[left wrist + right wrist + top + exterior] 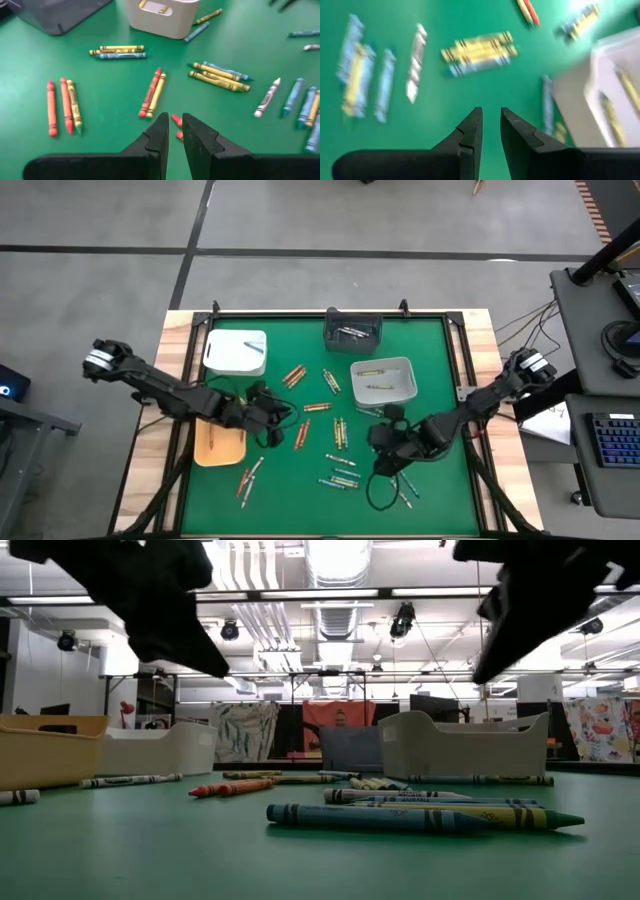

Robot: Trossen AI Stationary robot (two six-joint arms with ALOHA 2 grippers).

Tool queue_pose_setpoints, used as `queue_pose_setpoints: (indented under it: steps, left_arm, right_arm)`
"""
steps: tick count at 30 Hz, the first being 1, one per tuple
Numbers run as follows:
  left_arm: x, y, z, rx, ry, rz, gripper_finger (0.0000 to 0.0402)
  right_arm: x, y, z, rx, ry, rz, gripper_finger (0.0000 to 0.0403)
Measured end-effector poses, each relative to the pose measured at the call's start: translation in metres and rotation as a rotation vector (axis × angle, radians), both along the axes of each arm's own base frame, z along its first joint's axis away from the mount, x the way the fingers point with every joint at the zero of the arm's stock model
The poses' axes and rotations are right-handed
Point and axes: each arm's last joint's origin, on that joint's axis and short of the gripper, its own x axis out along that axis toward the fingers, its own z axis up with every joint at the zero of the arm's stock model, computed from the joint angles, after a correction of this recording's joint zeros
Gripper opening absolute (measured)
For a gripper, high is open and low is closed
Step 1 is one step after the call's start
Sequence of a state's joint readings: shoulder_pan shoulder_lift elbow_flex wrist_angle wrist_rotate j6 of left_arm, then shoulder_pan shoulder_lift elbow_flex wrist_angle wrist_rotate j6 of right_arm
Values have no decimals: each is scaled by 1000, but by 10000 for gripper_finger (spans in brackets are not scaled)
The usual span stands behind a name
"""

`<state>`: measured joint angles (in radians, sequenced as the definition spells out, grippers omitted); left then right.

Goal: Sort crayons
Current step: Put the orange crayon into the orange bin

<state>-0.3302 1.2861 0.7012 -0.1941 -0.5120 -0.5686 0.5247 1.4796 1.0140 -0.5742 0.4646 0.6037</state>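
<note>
Lying just ahead of the left hand (173, 131), fingers narrowly apart and empty: red crayons (176, 120).

I have both arms reaching in over the bench from its two sides, each stretched low and angled toward the middle. My left arm comes in from the left edge, and its left gripper (268, 418) sits over the left-centre of the bench, fingers (159, 131) drawn close with a narrow gap between them, holding nothing. My right arm enters from the right edge, and its right gripper (385, 463) hangs over the right-centre toward the front edge, its fingers (472, 127) likewise nearly together with a slim gap and empty. From bench level, both grippers hang clear above the surface.
</note>
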Motion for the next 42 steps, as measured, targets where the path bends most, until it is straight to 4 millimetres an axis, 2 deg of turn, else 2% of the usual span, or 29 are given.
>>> queue_pose_setpoints:
  steps: [4,8,12,17,24,28,34,38,42]
  left_arm:
    - [12,9,9,-1,8,-52,37]
    - [19,14,22,20,9,-82,37]
    - [13,16,22,27,110,-70,37]
    - [10,17,20,-29,126,-9,37]
    - [16,27,29,6,112,-7,37]
    - [20,45,29,85,139,-13,37]
    - [20,91,30,101,155,135,37]
    - [19,118,32,109,127,226,37]
    - [27,134,35,154,54,222,37]
  right_arm:
    - [8,3,-2,21,-112,58,58]
    - [10,-2,9,32,-173,52,58]
    - [-1,-5,28,89,-163,65,58]
    - [-14,-10,53,145,-221,89,58]
    - [-17,-15,59,49,-254,116,58]
    - [-14,-20,58,42,-251,99,58]
    - [-8,-31,59,20,-260,72,58]
    - [-1,-51,59,-49,-270,-2,58]
    - [8,-81,54,-168,-265,-78,58]
